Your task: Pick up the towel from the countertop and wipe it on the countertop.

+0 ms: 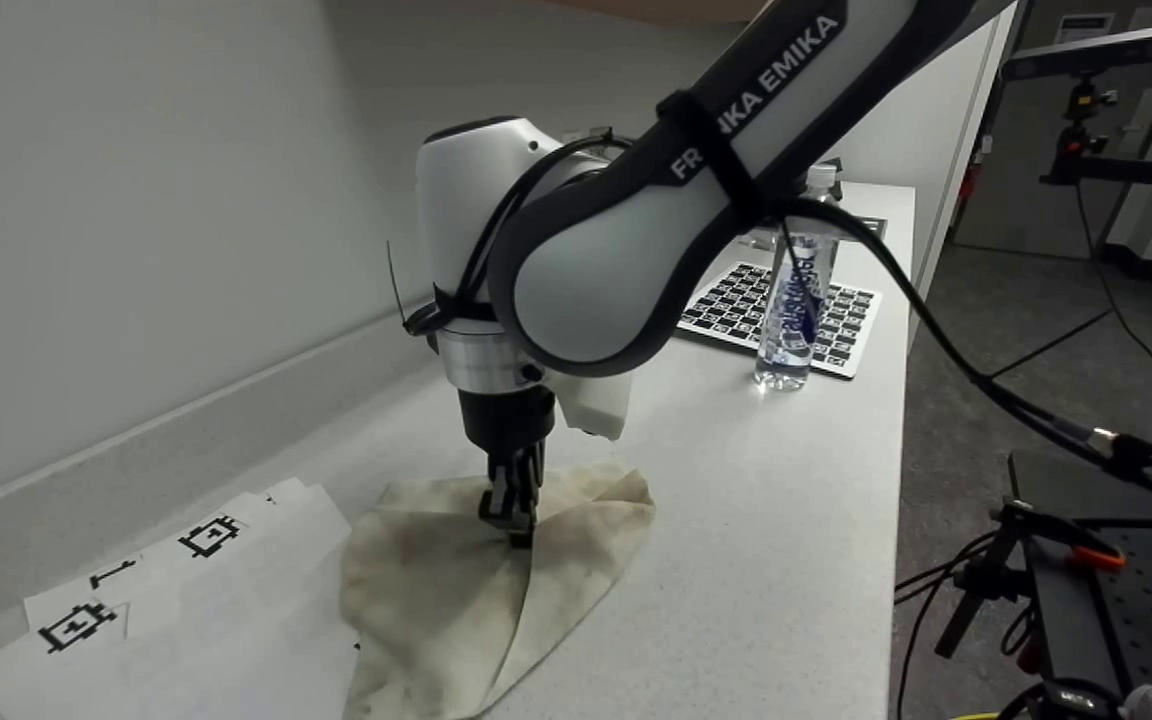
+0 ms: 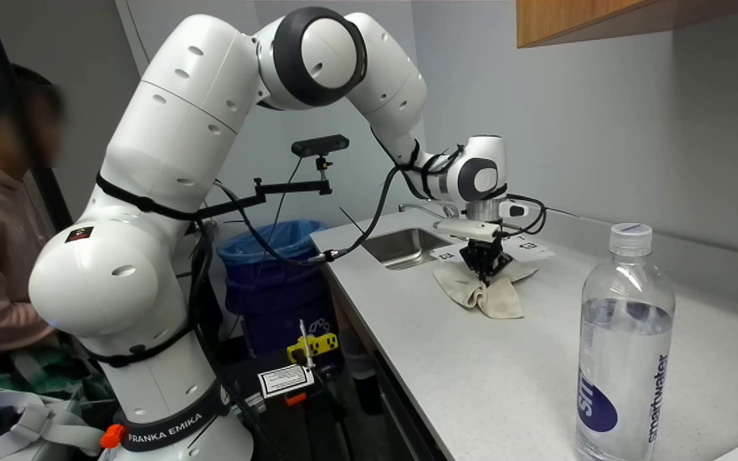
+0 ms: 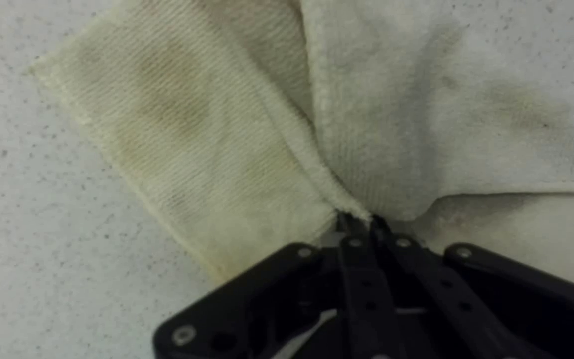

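Rumpled, brown-stained cream cloth towel [image 1: 436, 600]: lying partly folded on pale grey-white speckled surface [image 1: 736, 520], w/ a fold pinched in black 2-finger pincer [image 3: 361, 224], pressed together on cloth & pointing down. Just beside towel: white paper sheets [image 1: 216, 640] printed w/ blk sq. marks. Well apart, same surface: 1 upright, white-capped clear plastic btl. [image 2: 625, 358], nr. flat black-and-white checkered board [image 1: 726, 305].

The arm [image 2: 189, 102] arches over, its gripper [image 3: 363, 223] pointing down, jaws pinched together.
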Available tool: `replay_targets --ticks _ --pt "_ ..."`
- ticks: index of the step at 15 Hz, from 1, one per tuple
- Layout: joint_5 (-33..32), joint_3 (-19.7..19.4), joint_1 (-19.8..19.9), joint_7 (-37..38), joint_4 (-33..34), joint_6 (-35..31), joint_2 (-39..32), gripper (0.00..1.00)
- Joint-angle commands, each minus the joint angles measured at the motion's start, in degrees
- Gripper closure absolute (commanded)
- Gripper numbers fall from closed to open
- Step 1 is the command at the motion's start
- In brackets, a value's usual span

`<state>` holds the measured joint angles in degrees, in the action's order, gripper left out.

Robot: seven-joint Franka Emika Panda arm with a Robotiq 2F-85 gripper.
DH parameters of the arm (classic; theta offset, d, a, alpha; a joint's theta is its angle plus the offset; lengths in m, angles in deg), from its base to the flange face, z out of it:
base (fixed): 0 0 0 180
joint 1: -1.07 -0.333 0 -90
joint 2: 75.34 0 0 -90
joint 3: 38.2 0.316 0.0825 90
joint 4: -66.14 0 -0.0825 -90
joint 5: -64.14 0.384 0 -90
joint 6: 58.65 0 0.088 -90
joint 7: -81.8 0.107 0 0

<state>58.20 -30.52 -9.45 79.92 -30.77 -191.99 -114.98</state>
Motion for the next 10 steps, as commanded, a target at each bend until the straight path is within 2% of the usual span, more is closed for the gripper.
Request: replay_targets --ticks 1,10 --pt "1.4 0.2 0.3 -0.5 -4.4 -0.5 -0.1 0.99" --pt "0.1 0.0 0.2 -0.7 -19.4 -0.4 8.6 0.99"
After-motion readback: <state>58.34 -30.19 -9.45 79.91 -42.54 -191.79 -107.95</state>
